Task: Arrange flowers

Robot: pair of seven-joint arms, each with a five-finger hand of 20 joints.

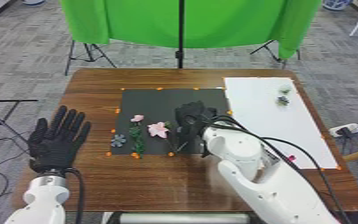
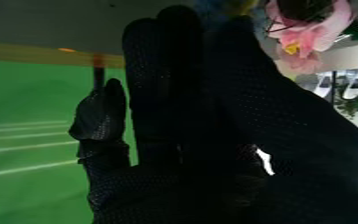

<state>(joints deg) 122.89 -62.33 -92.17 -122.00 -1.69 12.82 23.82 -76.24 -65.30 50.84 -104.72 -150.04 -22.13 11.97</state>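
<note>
In the head view my left hand [image 1: 56, 145] is raised at the table's left side, open. My right hand [image 1: 191, 117] is over the right part of the black mat [image 1: 149, 97]. To its left lie a large pink flower [image 1: 159, 130], a small pink flower [image 1: 137, 118] with a green stem, and a blue-grey flower [image 1: 118, 141]. On the white sheet [image 1: 255, 100] are a pale flower [image 1: 285, 89] and a bluish-green one [image 1: 283, 101]. In the right wrist view a blue-and-yellow flower [image 2: 213, 9], partly hidden, is by my right hand [image 2: 202, 125], near a pink flower [image 2: 314, 34].
Orange markers [image 1: 159, 89] edge the mat. A small red item [image 1: 291, 157] lies on the white sheet's lower part, beside my right arm and its cables. A green cloth [image 1: 140, 22] on stands hangs behind the brown table [image 1: 113, 77].
</note>
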